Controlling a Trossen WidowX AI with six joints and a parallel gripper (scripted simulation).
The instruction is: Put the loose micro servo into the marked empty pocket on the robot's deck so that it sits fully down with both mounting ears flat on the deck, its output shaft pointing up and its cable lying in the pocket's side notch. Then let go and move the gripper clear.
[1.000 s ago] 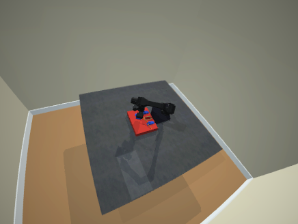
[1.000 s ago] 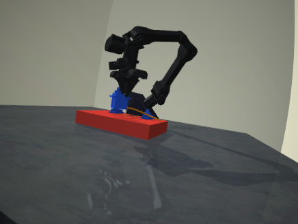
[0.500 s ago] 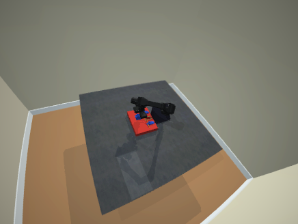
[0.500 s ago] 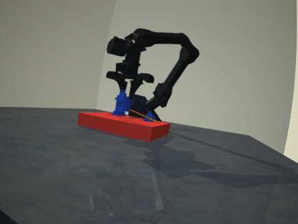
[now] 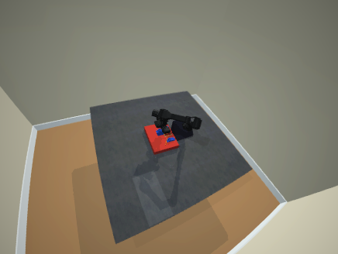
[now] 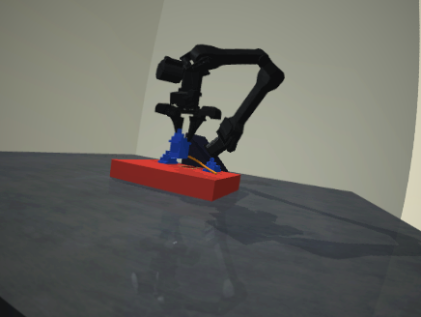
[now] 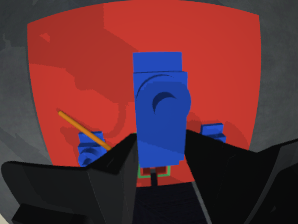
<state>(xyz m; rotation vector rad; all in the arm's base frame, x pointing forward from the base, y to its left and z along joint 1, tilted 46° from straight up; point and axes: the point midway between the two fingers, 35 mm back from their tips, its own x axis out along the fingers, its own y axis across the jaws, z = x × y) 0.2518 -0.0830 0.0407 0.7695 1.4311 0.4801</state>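
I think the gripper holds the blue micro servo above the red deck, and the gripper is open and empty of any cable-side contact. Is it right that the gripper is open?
Not quite. The gripper is not open: it is shut on the blue micro servo, which sits between its fingers, as the wrist view shows. The rest stands: the servo is over the red deck.
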